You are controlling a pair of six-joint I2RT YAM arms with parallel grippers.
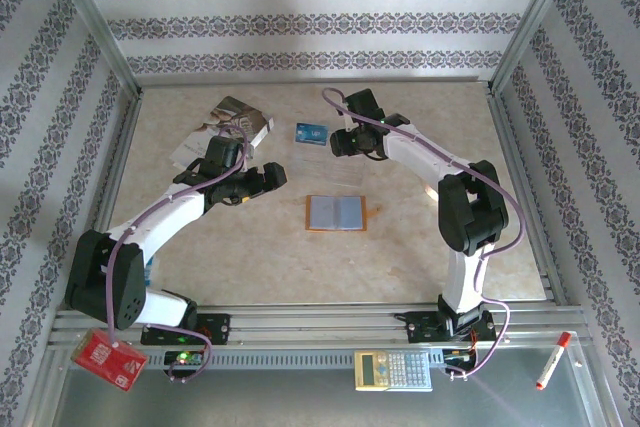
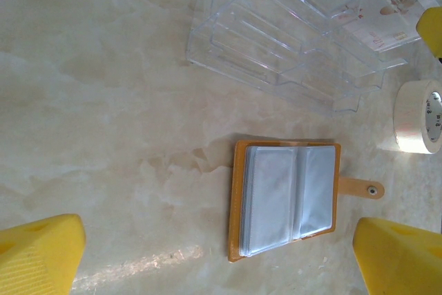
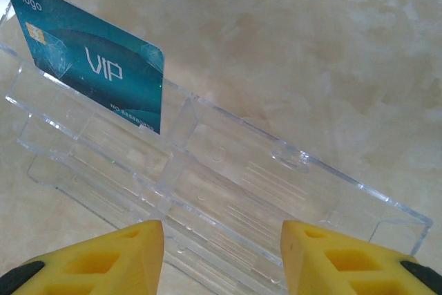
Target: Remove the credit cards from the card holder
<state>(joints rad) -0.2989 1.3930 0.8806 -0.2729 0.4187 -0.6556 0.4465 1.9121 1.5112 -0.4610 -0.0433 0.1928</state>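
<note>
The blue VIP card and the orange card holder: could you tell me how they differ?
The blue plastic VIP card stands on edge in a clear acrylic rack; the orange bifold card holder lies flat, opened, on the table. The card is smaller, the holder larger. Both are rectangular.

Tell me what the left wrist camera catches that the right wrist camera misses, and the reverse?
Left wrist, not right: the open orange bifold card holder with blue-grey clear plastic pockets, lying flat, and a roll of white tape. Right wrist, not left: the printed face of the blue plastic credit card, lettered VIP, standing in a slot. Shared: the clear tiered acrylic stand, the pale marbled table top, and yellow fingers: the left tool and the right tool, both open.
</note>
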